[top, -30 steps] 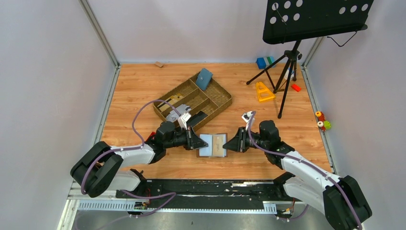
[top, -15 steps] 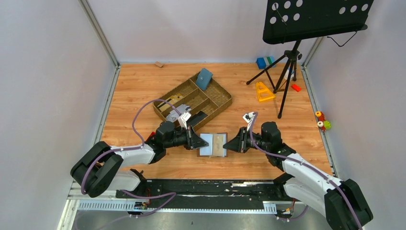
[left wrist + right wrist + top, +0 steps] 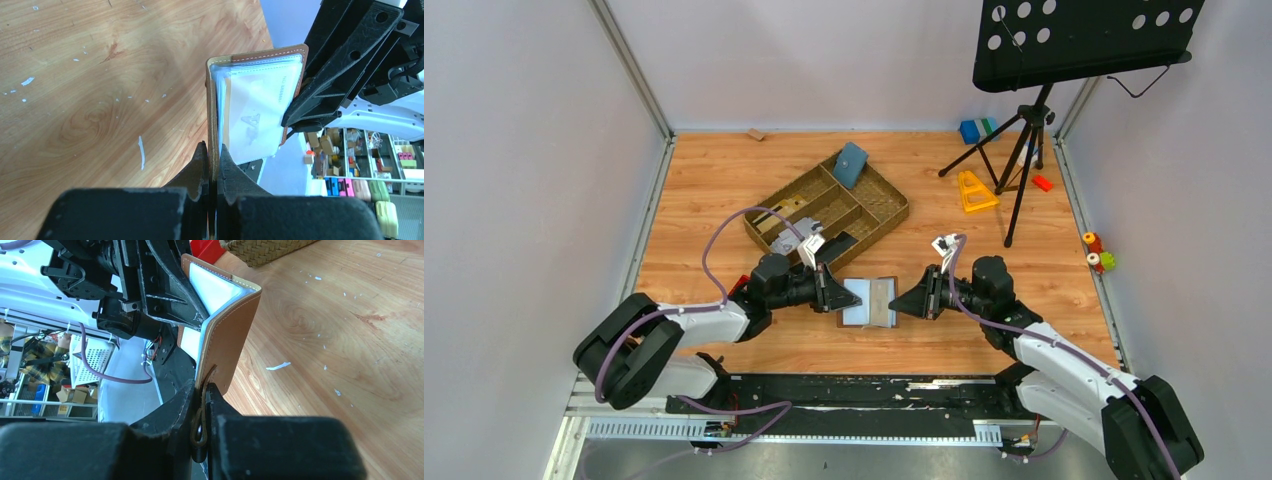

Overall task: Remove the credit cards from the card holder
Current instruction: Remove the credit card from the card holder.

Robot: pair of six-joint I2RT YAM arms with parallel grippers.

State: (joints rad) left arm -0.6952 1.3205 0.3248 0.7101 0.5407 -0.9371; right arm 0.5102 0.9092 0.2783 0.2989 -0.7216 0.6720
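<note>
The brown card holder point(image 3: 869, 302) hangs open between my two grippers, just above the wooden table. My left gripper point(image 3: 837, 298) is shut on the edge of its left cover point(image 3: 213, 115). My right gripper point(image 3: 898, 302) is shut on the right cover's edge, with the small closing tab point(image 3: 202, 405) looped between the jaws. In the left wrist view, pale credit cards point(image 3: 252, 112) show through the shiny clear sleeves, still inside. The right wrist view shows the holder's brown outside point(image 3: 230, 340) folded at an angle, with white sleeves behind it.
Behind the holder stands a woven divided tray point(image 3: 894, 215) with a blue-teal pouch point(image 3: 851, 164) leaning on its far rim. At the back right are a music stand's tripod point(image 3: 1024, 130), a yellow triangular piece point(image 3: 975, 190) and small toys point(image 3: 1096, 252).
My right jaws have tightened a little on the cover and tab. The holder has folded slightly narrower. The left arm has barely moved.
</note>
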